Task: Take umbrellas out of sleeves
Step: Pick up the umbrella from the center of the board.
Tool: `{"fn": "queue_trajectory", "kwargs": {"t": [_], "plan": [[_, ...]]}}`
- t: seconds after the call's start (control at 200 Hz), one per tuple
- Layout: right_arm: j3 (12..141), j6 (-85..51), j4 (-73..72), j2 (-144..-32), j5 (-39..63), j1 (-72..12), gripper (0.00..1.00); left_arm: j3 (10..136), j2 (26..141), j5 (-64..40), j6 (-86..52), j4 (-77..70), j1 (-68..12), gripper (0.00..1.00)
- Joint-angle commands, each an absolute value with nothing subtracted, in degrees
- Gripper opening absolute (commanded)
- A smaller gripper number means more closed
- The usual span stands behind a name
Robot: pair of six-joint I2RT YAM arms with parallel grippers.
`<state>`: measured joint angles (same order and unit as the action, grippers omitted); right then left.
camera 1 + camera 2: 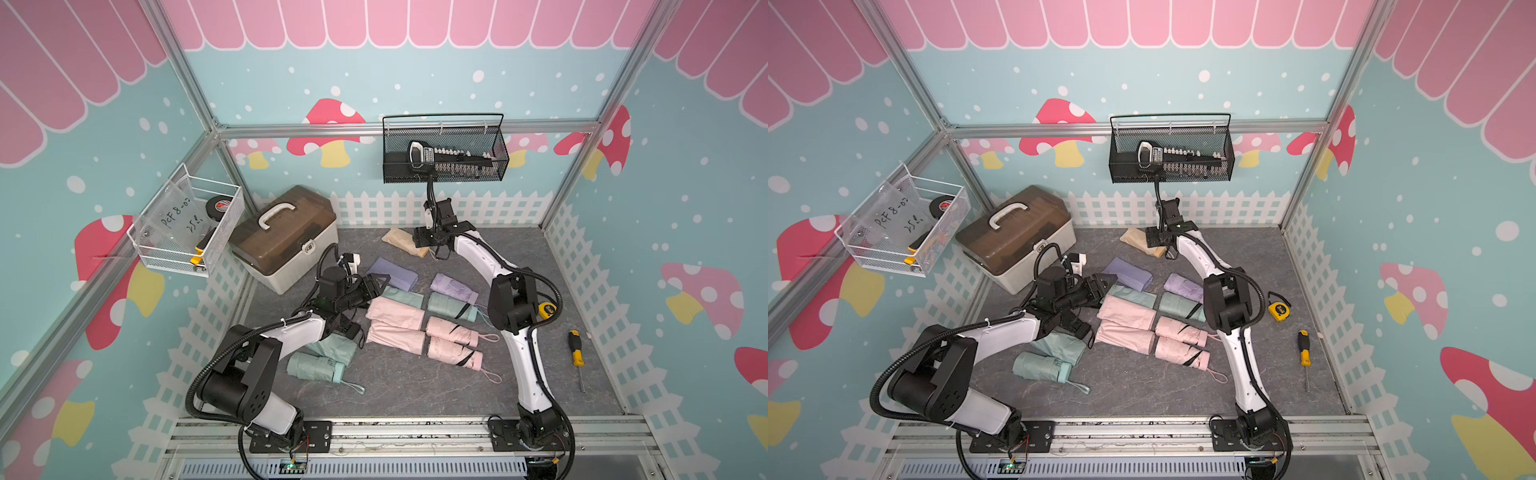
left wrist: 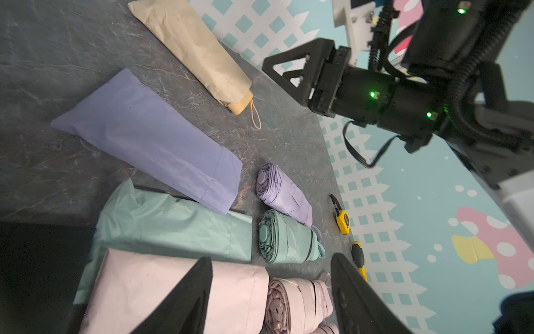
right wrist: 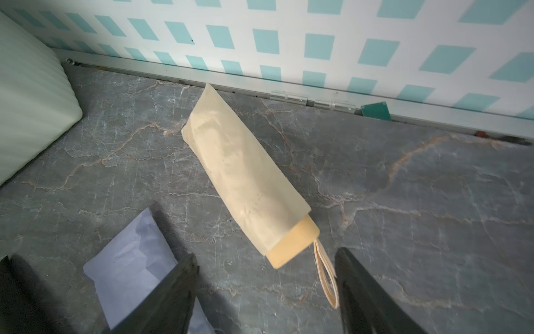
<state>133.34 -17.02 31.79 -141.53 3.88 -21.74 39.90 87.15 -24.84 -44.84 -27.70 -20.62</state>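
Hovering with right gripper (image 3: pixel 265 256) spread wide and empty over the cream umbrella (image 3: pixel 291 243) jutting from its cream sleeve (image 3: pixel 239 162) (seemingly lining up a pull), with left gripper (image 2: pixel 271 258) likewise open, holding nothing.

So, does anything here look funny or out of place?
Yes. The cream umbrella lies slanted by the back wall, off on its own, inside its cream sleeve with only the handle poking out. A screwdriver and tape measure lie loose too.
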Motion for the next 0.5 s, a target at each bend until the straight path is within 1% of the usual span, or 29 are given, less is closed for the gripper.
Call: {"fn": "queue_trajectory", "kwargs": {"t": [0.0,0.08,0.12,0.14,0.17,0.2,0.235,0.31,0.495], "plan": [[142.3,-12.5,40.6,-148.4,7.5,-21.7,0.79,38.6,86.0,-25.8,-45.0,-29.5,-20.8,0.65],[146.3,-12.4,41.0,-151.6,7.5,-21.4,0.85,39.6,86.3,-26.6,-44.1,-27.8,-20.7,0.65],[147.5,-12.8,40.8,-152.7,6.8,-21.2,0.87,40.0,86.5,-27.0,-44.0,-27.4,-20.8,0.65],[147.9,-12.9,40.7,-153.1,6.6,-21.1,0.91,40.1,86.7,-27.1,-44.2,-27.5,-20.8,0.65],[148.3,-13.1,40.2,-153.4,6.5,-21.1,0.92,40.2,87.0,-27.4,-44.6,-28.0,-20.8,0.65],[148.3,-13.1,39.6,-153.6,6.4,-21.0,0.96,40.1,87.2,-27.8,-45.2,-28.7,-20.9,0.65],[148.2,-13.4,38.7,-153.9,5.7,-21.0,0.99,40.1,87.7,-28.3,-45.7,-29.5,-21.2,0.65],[148.4,-14.9,37.6,-154.9,4.1,-20.9,0.99,40.2,88.8,-29.0,-46.4,-30.3,-21.6,0.65],[149.2,-16.6,37.3,-157.0,6.7,-20.1,0.99,40.0,91.1,-29.3,-47.8,-32.6,-21.8,0.65]]}}
